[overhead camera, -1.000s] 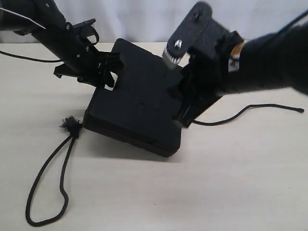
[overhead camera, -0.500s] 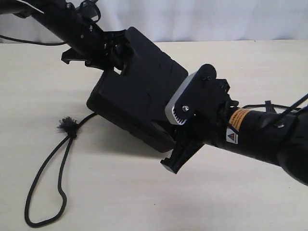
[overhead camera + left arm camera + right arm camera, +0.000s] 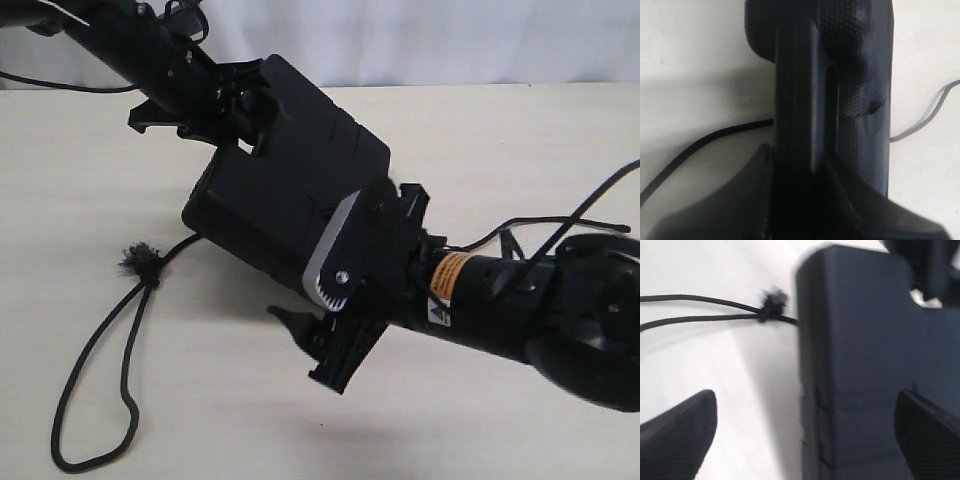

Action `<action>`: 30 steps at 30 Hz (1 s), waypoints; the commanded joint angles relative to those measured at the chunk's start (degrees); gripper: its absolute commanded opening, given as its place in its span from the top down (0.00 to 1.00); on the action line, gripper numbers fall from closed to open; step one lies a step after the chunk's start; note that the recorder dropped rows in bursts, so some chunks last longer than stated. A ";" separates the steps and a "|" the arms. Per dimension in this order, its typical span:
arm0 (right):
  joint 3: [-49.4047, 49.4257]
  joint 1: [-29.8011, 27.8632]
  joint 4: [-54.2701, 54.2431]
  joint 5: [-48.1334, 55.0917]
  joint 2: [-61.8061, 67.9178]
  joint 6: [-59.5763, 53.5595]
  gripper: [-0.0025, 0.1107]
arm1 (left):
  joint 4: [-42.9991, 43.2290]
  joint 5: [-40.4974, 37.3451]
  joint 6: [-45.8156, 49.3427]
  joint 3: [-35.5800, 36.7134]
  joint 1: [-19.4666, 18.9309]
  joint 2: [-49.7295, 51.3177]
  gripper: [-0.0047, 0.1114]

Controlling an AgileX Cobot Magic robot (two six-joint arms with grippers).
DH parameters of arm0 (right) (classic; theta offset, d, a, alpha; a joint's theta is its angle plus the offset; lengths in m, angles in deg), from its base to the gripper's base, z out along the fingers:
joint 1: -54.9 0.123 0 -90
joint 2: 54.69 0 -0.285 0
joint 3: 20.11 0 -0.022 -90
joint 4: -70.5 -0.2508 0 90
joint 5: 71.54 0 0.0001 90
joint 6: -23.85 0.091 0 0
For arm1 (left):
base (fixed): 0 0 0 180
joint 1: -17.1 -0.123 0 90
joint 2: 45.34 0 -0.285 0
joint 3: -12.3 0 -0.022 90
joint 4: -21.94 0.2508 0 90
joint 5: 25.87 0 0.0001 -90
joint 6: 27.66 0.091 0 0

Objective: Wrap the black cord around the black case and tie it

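Left holds the case tilted; right stands open at its near corner.

My left gripper (image 3: 232, 108) is clamped on the far edge of the case (image 3: 290, 170), tipping it up so only its lower edge rests on the worktop (image 3: 500, 130), near the middle. My right gripper (image 3: 315, 350) is spread wide and empty, just off the case's near corner. The cord (image 3: 95, 350) lies to that gripper's left. It comes out from under the case's left edge, passes the tuft (image 3: 143, 262) and loops long-ways toward the near-left corner. With the left busy, I judge the free right gripper must reach leftward for it.
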 commanded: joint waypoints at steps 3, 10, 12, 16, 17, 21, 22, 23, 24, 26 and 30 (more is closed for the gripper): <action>-1.46 6.06 -18.54 -2.99 0.50 -14.65 0.20 | -2.36 0.66 -0.27 -0.92 0.20 -1.39 0.96; -1.46 17.26 -46.11 -23.63 10.81 -44.49 0.28 | -2.39 1.11 -0.27 -0.92 0.20 -1.39 0.96; -1.84 20.13 -50.18 -36.67 16.99 -44.75 0.28 | -2.39 1.11 -0.27 -0.92 0.20 -1.39 0.96; -6.21 21.00 -54.41 -40.77 24.85 -45.06 0.28 | -2.39 1.11 -0.27 -0.92 0.20 -1.39 0.96; -7.54 21.00 -55.37 -40.93 26.35 -45.93 0.28 | -2.39 0.94 -0.27 -0.92 0.20 -1.39 0.96; -15.14 21.00 -62.08 -45.88 33.27 -49.31 0.28 | -2.39 -0.26 -0.27 -0.92 0.20 -1.39 0.96; -16.10 21.00 -63.14 -46.53 34.12 -49.65 0.28 | -2.39 -0.37 -0.27 -0.92 0.20 -1.39 0.96; -16.99 21.00 -64.22 -46.83 34.93 -50.59 0.28 | -2.33 -0.52 -0.27 -0.92 0.20 -1.39 0.96; -17.86 21.00 -65.37 -47.43 35.71 -51.00 0.28 | -2.33 -0.63 -0.27 -0.92 0.20 -1.39 0.96; -19.28 21.00 -67.77 -49.30 37.10 -51.39 0.28 | -2.33 -0.80 -0.27 -0.92 0.20 -1.39 0.96; -21.60 20.46 -70.61 -50.14 39.79 -51.53 0.28 | -2.33 -0.89 -0.27 -0.92 0.20 -1.39 0.96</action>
